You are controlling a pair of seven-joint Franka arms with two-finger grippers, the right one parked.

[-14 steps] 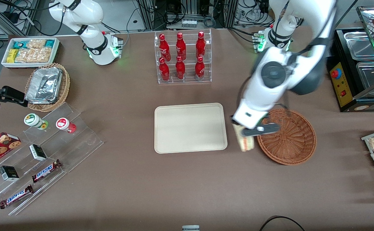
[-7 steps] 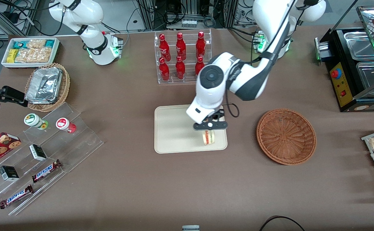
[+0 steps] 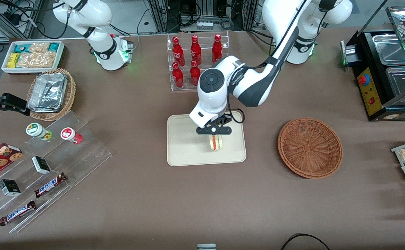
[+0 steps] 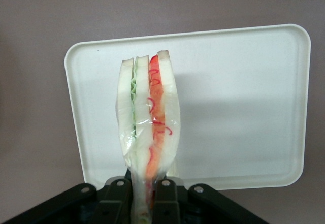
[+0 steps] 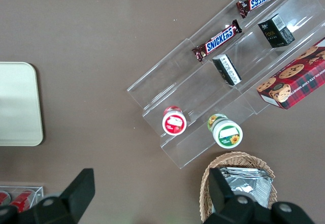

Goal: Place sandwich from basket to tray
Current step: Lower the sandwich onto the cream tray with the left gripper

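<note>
Below the pincer (image 3: 213, 131) lies the tray (image 3: 181, 152), a flat cream rectangle resting on the brown tabletop (image 3: 140, 194), and its bare surface spreads out on every side of the pincer's tips. The pincer itself is clamped on the sandwich (image 3: 216, 142), pinching the wedge at one end so that it hangs downward over the tray's middle. The wrist view shows this hold plainly: the sandwich (image 4: 148, 132) stands out from between the black fingers (image 4: 165, 196), its pale bread, green and red layers edge-on, with the tray (image 4: 244, 107) filling the background directly under it. Well off to the working arm's side of the pincer sits the basket (image 3: 310, 147), with nothing in it. The carry step looks finished and the placing step is in hand. The sandwich's lower tip still hangs clear of the tray. The next move likely calls for a short, gentle descent until the wedge meets the tray, then spreading the fingers and lifting straight up so the sandwich, held upright, settles inside the rim instead of being dragged.
</note>
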